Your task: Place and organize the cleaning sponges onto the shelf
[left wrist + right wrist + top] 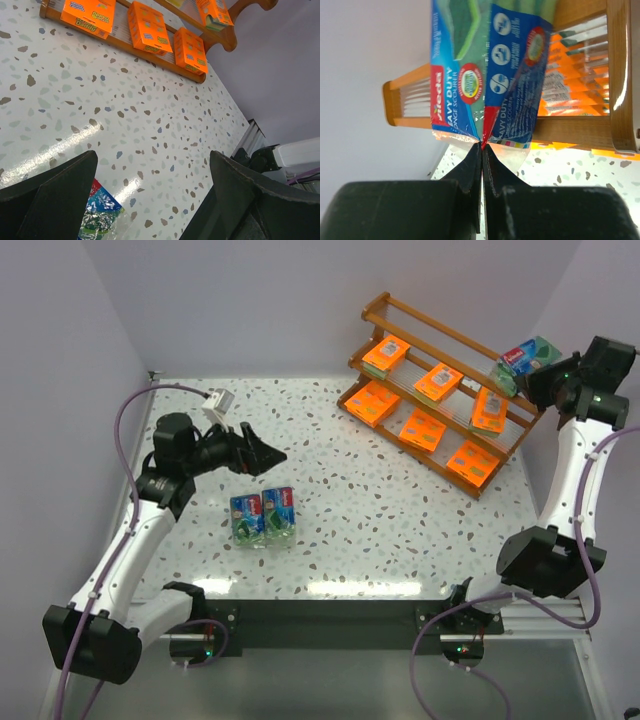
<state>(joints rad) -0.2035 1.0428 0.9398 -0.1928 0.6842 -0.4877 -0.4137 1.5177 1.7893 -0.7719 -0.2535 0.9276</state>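
Observation:
The wooden shelf (395, 325) stands at the back right with several orange sponge packs (423, 428) on its tiers. My right gripper (540, 380) is shut on the plastic edge of a green-and-blue sponge pack (527, 356), holding it in the air at the shelf's right end; the right wrist view shows the pack (490, 70) pinched at its seam, with the shelf rail (580, 127) behind. Two more green-and-blue packs (263, 515) lie side by side on the table. My left gripper (268, 455) is open and empty high above the table; one pack's corner (100, 210) shows by its left finger.
The speckled white table (330, 510) lies between the loose packs and the shelf. Grey walls close the left, back and right sides. The right arm's base (272, 157) shows at the table's edge. A purple cable (125, 440) loops beside the left arm.

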